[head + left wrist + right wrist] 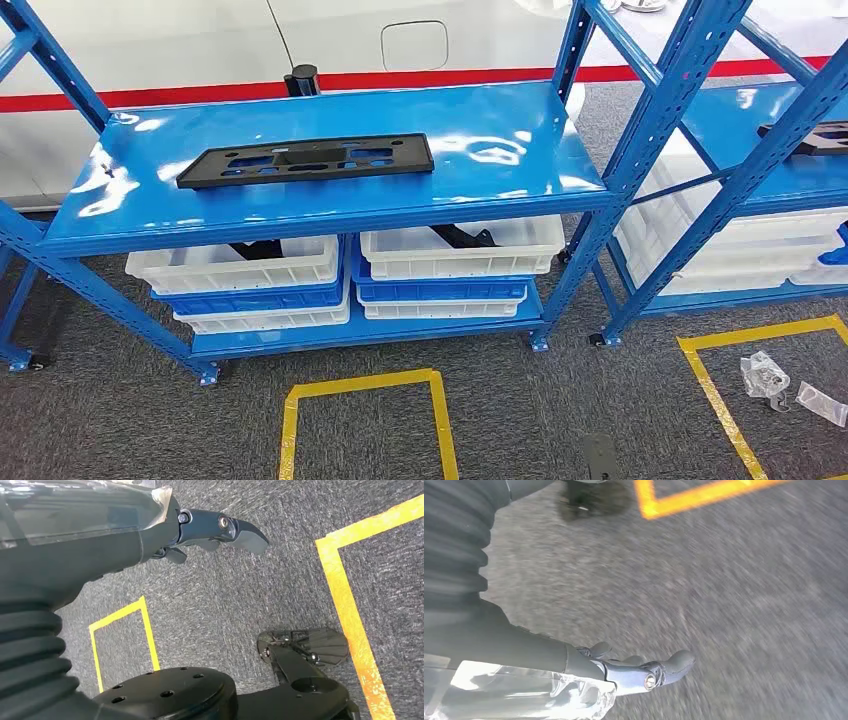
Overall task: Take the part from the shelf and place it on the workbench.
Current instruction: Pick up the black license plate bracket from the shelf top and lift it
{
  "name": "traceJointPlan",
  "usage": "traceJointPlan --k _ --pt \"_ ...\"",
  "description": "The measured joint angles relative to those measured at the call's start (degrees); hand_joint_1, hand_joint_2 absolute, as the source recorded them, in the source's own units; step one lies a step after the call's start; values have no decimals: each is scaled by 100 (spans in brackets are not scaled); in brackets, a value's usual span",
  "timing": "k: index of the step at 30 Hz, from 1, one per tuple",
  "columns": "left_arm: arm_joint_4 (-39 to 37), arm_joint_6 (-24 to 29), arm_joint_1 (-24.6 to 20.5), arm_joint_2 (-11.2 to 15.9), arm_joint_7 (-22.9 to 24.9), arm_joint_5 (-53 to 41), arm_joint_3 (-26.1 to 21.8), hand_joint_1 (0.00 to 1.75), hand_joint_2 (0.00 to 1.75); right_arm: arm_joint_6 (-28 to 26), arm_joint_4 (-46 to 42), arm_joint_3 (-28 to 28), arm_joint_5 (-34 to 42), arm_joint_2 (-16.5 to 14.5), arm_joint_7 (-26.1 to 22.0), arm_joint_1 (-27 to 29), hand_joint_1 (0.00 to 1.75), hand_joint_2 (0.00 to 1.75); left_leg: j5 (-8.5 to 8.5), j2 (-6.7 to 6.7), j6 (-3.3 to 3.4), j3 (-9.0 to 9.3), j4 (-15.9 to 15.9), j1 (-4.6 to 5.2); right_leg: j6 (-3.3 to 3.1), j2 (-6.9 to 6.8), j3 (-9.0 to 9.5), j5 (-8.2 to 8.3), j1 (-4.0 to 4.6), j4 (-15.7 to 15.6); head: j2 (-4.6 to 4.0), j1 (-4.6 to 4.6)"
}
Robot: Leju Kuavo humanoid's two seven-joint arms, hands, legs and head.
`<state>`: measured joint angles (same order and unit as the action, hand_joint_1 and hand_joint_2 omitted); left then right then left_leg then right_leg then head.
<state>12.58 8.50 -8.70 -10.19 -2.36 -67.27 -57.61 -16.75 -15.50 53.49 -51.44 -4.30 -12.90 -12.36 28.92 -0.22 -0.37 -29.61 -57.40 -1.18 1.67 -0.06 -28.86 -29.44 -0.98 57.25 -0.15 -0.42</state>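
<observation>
Black flat part lay on my blue shelf, white bins below held dark pieces I couldn't make out, no writing I could read, left hand and right hand hung empty, fingers loosely extended over carpet.

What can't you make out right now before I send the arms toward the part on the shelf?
- Second black part on the neighbouring shelf: head view, cut off by the picture's edge and crossed by a blue brace.
- Contents of the white bins: head view, dark pieces mostly hidden under the blue shelf top.
- Right hand: right wrist view, motion blur; grip state unclear.
- Left hand: left wrist view, most fingers hidden behind its cover.
</observation>
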Motion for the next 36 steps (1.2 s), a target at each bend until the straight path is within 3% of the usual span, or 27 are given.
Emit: traceJointPlan --k 7,13,21,26,31,36 --pt "-21 -16 -33 -18 -38 -63 -106 0 175 -133 -57 390 598 343 -956 -306 0 175 0 0 1 -1 -1 2 1 0 0 1 -5 0 0 -3" --pt "-43 -53 -36 -29 -121 -70 -162 0 175 -51 -400 443 1163 768 -2159 -722 0 175 -7 0 11 -2 -3 8 13 0 -1 9 -12 0 0 -2" --pt "-53 -79 -41 -42 -171 -75 -168 0 175 50 -924 140 1561 916 -2433 -875 0 175 -9 -2 15 -6 -4 8 15 -1 -1 9 -13 1 0 -3" --pt "-53 -77 -67 -66 -352 -44 -194 0 175 348 -2263 -732 2098 844 -2420 -621 0 175 -10 -2 16 -9 -4 9 15 -1 -2 10 -13 2 0 -1" --pt "-53 -127 -127 -79 -518 -29 -217 0 175 245 -4594 -2506 2072 634 -2049 -67 0 175 -10 8 16 -10 -3 7 16 9 -9 11 -12 5 0 -3" --pt "-54 -140 -164 -87 -544 -29 -217 0 175 22 -5870 -3784 2038 565 -1818 143 0 175 -15 0 18 -9 -3 4 15 1 -10 9 -10 5 0 -2"
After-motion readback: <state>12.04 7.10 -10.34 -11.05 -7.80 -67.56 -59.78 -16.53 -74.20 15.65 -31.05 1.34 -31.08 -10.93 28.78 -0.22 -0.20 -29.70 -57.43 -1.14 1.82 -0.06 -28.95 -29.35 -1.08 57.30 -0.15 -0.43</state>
